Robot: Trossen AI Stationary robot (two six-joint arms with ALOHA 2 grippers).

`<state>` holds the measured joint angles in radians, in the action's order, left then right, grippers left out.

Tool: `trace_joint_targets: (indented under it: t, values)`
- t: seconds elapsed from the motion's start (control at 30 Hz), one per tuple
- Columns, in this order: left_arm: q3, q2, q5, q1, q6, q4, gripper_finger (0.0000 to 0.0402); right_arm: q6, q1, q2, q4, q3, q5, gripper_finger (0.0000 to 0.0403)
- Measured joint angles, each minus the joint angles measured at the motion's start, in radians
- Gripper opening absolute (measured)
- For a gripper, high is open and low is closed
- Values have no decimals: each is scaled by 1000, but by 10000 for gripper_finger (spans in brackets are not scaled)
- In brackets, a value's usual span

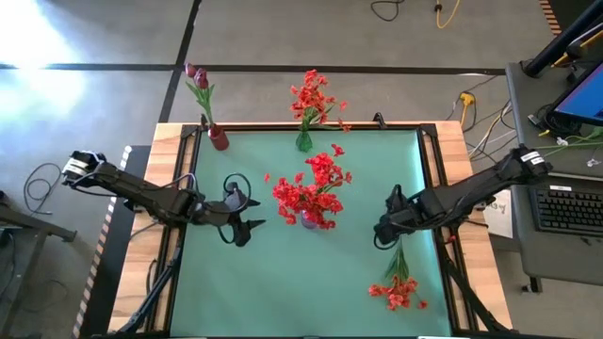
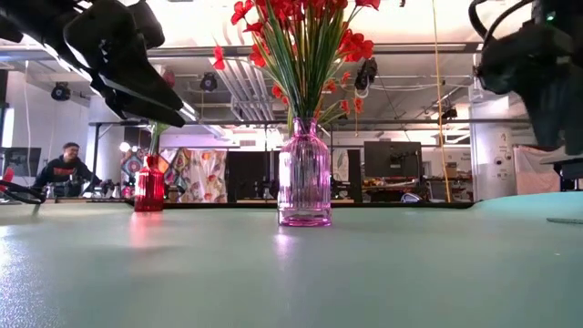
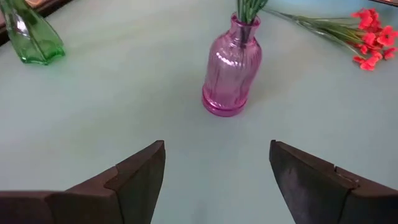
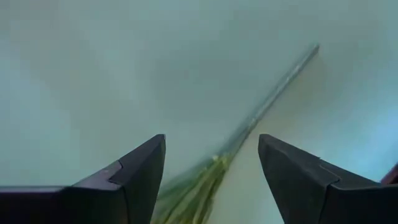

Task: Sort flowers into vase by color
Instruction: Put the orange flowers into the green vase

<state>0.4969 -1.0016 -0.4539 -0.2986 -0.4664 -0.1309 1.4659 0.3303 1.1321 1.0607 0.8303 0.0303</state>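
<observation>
A pink glass vase stands mid-table, full of red flowers; it also shows in the low view and the left wrist view. A green vase with red sprays and a red vase with magenta buds stand at the far edge. One red spray lies flat on the mat near the right near corner, its stem pointing toward my right gripper. My left gripper is open, left of the pink vase. My right gripper is open, hovering above the stem's free end.
The teal mat covers the table inside a black frame. Bare mat lies in front of the pink vase and along the near edge. Beyond the right edge is a desk with a keyboard. A person sits far back in the room.
</observation>
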Motion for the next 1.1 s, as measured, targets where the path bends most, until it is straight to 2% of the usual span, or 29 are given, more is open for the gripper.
trace_joint_targets:
  t: [0.27,0.53,0.7,1.1]
  values:
    - [0,4,85,-2,-5,-13,275,2,12,92,4,-25,-55,230]
    - [0,23,259,-34,-38,-34,275,32,28,112,4,-85,-68,219]
    - [0,43,263,-59,-67,-67,275,45,28,112,-7,-124,-91,219]
    - [0,68,253,-61,-68,-65,275,72,28,112,-179,-219,-82,219]
